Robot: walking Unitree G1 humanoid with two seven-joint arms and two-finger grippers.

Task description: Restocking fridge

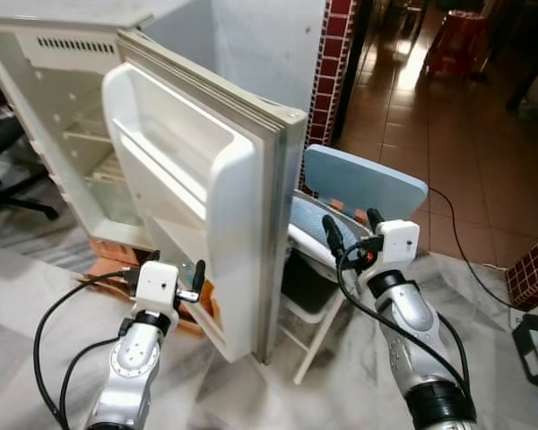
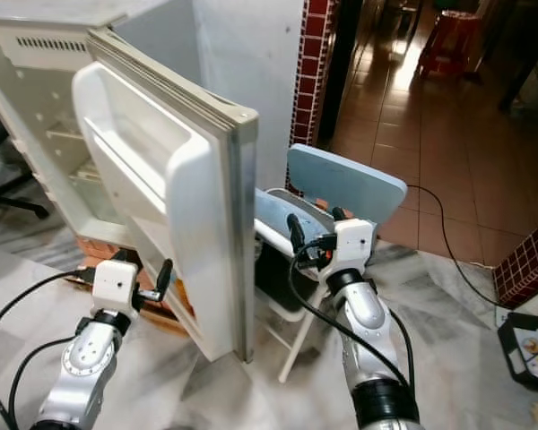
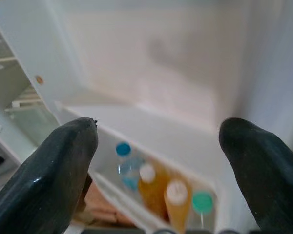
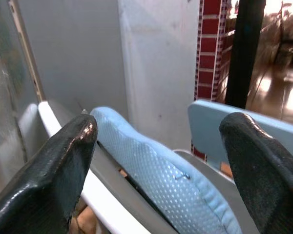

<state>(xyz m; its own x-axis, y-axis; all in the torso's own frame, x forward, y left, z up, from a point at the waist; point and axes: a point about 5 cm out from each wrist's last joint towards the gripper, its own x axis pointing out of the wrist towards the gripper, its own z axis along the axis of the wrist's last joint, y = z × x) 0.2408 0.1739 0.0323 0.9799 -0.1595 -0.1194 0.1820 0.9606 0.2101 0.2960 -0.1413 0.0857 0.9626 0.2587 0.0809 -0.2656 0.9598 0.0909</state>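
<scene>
The fridge door stands swung wide open, and everything else arranges itself around it. On its inner side, low down, the left gripper hovers with its two black fingers apart and nothing between them, aimed at the bottom door shelf, probably so the robot can check what is stocked there. From the wrist view I count four bottles standing upright in that shelf: two with orange contents and white caps, one clear with a blue cap, and one with a green cap.

On the door's outer side, the right gripper hangs over a light-blue folding chair pushed against the door's edge; its fingers are also spread and empty. The fridge cabinet behind the door shows bare wire shelves, so I judge the restocking is hardly begun.
</scene>
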